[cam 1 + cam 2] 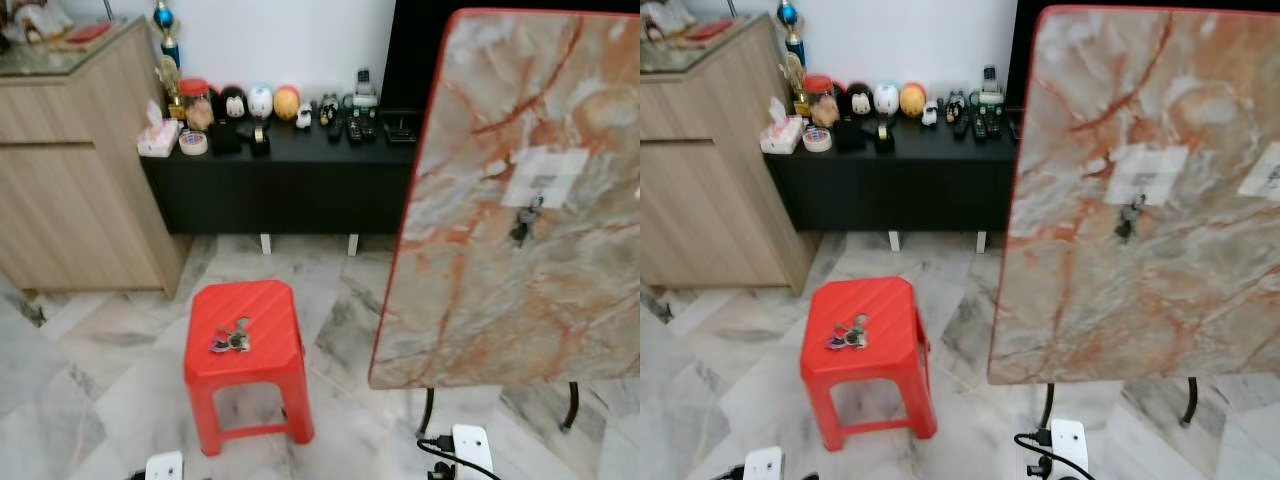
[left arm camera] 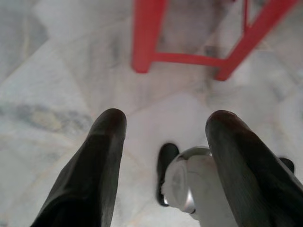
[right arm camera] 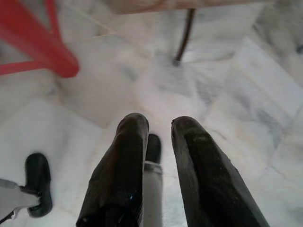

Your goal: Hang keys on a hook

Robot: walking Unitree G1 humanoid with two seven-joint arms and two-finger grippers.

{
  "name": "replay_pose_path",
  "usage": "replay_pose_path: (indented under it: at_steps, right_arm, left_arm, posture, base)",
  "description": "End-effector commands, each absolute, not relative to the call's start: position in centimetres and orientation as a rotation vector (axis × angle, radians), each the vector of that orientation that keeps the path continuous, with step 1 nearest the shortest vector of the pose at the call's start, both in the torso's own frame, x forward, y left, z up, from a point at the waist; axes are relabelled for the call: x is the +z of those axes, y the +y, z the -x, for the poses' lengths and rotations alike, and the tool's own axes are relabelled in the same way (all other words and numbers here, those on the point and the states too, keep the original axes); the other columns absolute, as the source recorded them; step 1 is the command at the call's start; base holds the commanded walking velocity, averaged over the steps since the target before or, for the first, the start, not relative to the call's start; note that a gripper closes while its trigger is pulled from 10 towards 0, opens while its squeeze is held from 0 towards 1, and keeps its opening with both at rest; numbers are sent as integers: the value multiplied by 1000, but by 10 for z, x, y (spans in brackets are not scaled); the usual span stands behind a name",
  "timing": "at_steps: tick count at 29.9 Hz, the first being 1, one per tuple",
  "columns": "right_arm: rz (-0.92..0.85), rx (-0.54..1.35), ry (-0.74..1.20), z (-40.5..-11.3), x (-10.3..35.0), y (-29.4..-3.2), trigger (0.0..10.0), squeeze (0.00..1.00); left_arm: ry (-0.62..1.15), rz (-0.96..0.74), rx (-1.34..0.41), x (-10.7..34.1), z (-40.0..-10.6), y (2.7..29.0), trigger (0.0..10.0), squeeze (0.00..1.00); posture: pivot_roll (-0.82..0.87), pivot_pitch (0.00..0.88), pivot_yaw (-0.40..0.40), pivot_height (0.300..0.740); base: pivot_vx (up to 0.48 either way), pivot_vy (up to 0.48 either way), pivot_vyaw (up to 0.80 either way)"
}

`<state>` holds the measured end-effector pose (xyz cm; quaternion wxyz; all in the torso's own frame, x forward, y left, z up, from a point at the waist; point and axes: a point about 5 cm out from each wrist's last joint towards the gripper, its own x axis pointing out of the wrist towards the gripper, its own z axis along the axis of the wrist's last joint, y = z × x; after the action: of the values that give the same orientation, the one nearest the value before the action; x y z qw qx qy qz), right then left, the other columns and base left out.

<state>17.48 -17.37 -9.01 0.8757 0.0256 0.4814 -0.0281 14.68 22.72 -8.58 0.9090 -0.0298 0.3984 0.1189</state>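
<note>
Keys lie on the red stool; left gripper hangs wide, right gripper narrow, both at six o'clock.

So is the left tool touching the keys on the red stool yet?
Apart. The left eye view shows the keys lying alone on the red stool; in the left wrist view the left tool hangs open above the floor beside the stool's legs.

Stool is bright red. Tabletop is cream-grey marble print with orange-red veins and a red edge, plus a white patch. Floor is pale grey-white marble tile. Sideboard is black, cupboard light wood grain. Gripper fingers are black.
</note>
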Motion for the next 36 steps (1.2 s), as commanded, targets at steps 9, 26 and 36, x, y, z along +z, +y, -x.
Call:
replay_pose_path:
  at_steps: [9, 26, 36]
  right_arm:
    - [-67, -33, 982, -181, -88, -165, 10000, 0]
    - [-71, -26, 985, -180, -88, -162, 10000, 0]
    - [-67, -16, 986, -180, -88, -162, 10000, 0]
  left_arm:
    - [834, 39, 248, -86, -143, 232, 10000, 0]
    - [818, 9, 231, -82, -150, 237, 10000, 0]
    - [808, 21, 238, -82, -150, 237, 10000, 0]
  posture:
    - [90, 0, -29, 740]
    - [92, 0, -12, 740]
    - [93, 0, -13, 740]
  base:
    - [0, 455, 0]
    - [0, 265, 0]
    - [0, 0, 0]
